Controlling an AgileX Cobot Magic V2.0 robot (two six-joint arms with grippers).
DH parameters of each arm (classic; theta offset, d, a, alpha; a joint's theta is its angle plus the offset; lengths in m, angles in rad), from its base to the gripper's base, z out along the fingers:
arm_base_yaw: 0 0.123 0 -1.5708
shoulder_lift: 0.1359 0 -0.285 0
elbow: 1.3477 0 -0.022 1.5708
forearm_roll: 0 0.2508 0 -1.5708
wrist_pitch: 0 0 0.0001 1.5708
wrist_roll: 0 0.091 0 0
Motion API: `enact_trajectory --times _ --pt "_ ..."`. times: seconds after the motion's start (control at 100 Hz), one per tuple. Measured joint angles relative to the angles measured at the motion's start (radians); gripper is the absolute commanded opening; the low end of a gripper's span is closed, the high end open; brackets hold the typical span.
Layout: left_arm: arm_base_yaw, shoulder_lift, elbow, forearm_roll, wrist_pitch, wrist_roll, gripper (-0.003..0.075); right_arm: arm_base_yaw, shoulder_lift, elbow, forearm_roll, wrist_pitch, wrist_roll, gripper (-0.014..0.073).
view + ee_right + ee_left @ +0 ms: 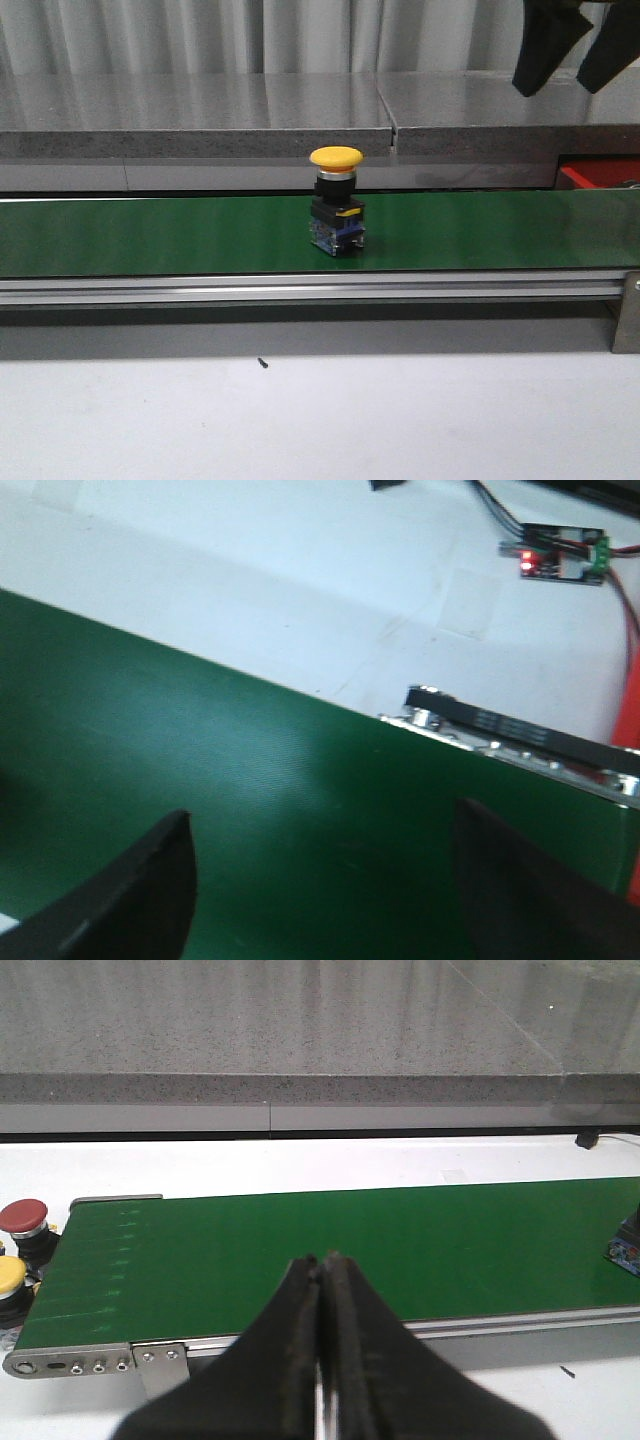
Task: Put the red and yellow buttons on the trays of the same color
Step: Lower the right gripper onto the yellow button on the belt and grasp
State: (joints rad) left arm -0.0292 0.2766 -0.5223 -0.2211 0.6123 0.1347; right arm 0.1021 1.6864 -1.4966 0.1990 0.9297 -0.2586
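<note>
While the yellow button stands upright mid-belt, well below and left of the right gripper (its fingers spread wide, empty), the left gripper is pressed closed on nothing, and the red tray lies beneath the right gripper.

Green belt carries 1 yellow button.
</note>
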Motion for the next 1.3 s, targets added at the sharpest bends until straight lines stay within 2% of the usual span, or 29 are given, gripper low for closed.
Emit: enact_trajectory --times 0.36,0.63,0.96,1.19,1.26,1.3 --pt "0.0 0.0 0.0 0.0 0.0 0.0 -0.0019 0.143 0.0 0.0 0.0 0.144 -0.136 0.0533" --pt "0.0 0.0 0.0 0.0 0.0 0.0 -0.0019 0.214 0.0 0.0 0.03 0.188 -0.227 0.0533" --pt "0.0 0.0 0.0 0.0 0.0 0.0 -0.0019 0.231 0.059 0.0 0.125 0.198 -0.264 0.0533" --pt "0.0 0.0 0.0 0.0 0.0 0.0 -0.0019 0.231 0.104 0.0 0.167 0.111 -0.278 0.0531" --pt "0.0 0.0 0.0 0.0 0.0 0.0 -0.0019 0.231 0.105 0.0 0.167 0.099 -0.279 0.0475" --pt "0.0 0.0 0.0 0.0 0.0 0.0 -0.0019 0.231 0.105 0.0 0.167 0.097 -0.279 0.041"
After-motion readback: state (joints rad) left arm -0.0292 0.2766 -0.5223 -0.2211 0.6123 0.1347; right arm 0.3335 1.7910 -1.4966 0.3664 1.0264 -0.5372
